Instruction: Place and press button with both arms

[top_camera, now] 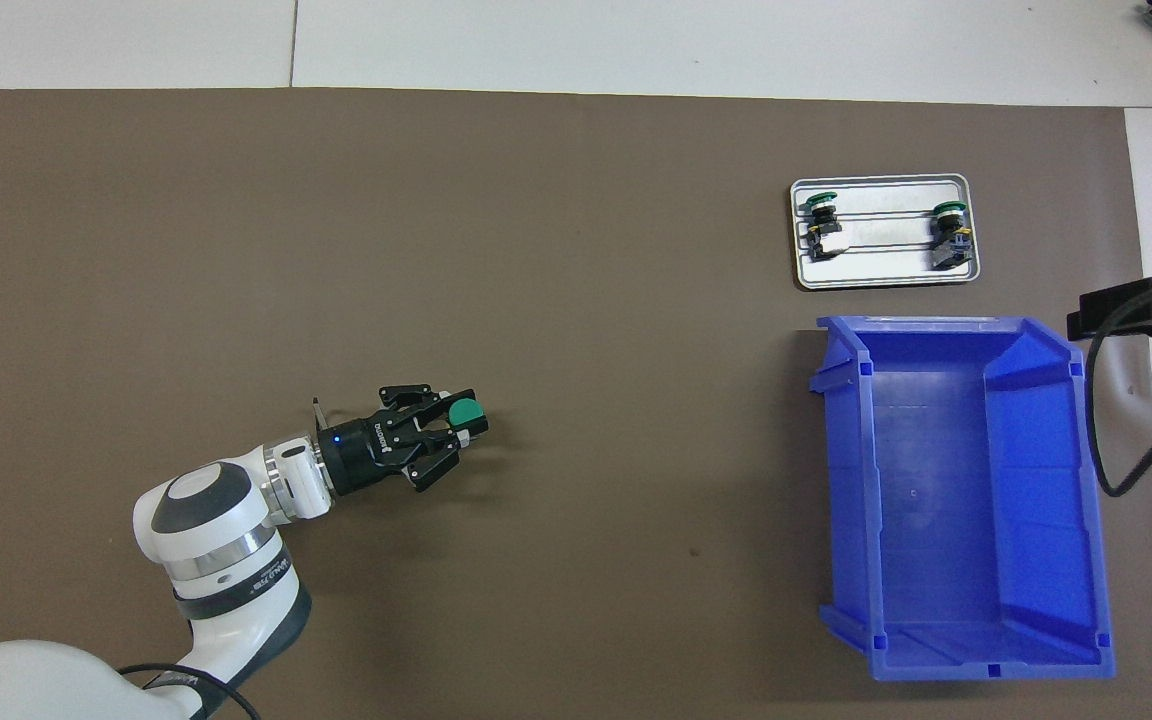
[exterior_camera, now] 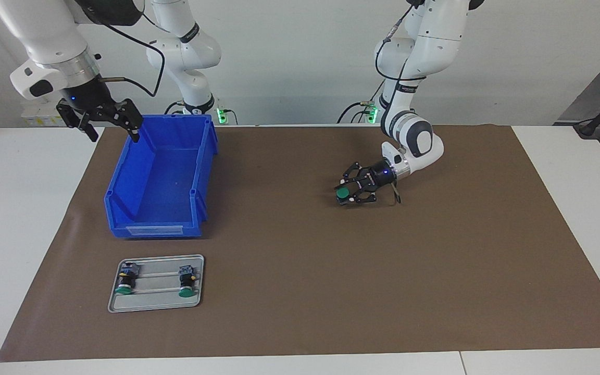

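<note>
My left gripper point(exterior_camera: 346, 196) is shut on a button point(exterior_camera: 341, 193) with a round green cap. It holds the button low over the brown mat point(exterior_camera: 300, 291), toward the left arm's end of the table; whether the button touches the mat I cannot tell. The overhead view shows the same gripper point(top_camera: 469, 430) reaching sideways, the green cap point(top_camera: 464, 411) at its fingertips. My right gripper point(exterior_camera: 115, 136) hangs open and empty above the end of the blue bin point(exterior_camera: 205, 156) farthest from the robots. Only part of the right gripper point(top_camera: 1126, 308) shows at the overhead view's edge.
The blue bin point(top_camera: 846, 500) stands empty toward the right arm's end. Farther from the robots than the bin lies a grey tray point(exterior_camera: 157, 302) with two more green-capped buttons point(exterior_camera: 124, 282) point(exterior_camera: 188, 285) lying on their sides. The tray point(top_camera: 884, 268) lies just off the bin's low front wall.
</note>
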Tool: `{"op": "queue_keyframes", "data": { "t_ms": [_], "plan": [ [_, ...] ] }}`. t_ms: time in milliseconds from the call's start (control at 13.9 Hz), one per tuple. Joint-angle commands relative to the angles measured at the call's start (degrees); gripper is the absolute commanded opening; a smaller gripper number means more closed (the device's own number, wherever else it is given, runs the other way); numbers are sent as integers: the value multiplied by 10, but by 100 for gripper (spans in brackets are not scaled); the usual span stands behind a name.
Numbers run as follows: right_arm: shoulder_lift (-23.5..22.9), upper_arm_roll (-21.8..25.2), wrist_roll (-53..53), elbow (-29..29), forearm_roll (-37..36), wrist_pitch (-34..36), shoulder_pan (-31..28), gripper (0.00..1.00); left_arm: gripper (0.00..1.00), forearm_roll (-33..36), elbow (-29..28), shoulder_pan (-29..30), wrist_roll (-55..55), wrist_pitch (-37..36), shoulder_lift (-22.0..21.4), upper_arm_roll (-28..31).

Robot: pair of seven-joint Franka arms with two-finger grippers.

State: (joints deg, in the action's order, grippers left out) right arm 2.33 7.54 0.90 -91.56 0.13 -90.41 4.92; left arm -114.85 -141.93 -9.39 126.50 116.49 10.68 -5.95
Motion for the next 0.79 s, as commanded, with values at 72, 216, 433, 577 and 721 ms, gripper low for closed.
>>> {"op": "queue_keyframes", "data": {
  "t_ms": [72, 216, 433, 577, 721],
  "plan": [
    [9, -2, -13, -11, -1, -3, -4, 100, 27, -9, -13, 9, 16, -7, -8, 1],
    [9, -2, -14, -11, -1, -3, -3, 100, 34, -9, -13, 9, 16, -6, -8, 1],
    [10, -2, -13, -11, -1, -3, -4, 100, 41, -8, -13, 10, 15, -1, -7, 1],
    [9, -2, -14, -11, -1, -3, -3, 100, 46, -7, -13, 10, 15, 0, -7, 1],
    [9, -2, -13, -11, -1, -3, -3, 100, 52, -7, -12, 10, 15, 1, -7, 1]
  ]
}}
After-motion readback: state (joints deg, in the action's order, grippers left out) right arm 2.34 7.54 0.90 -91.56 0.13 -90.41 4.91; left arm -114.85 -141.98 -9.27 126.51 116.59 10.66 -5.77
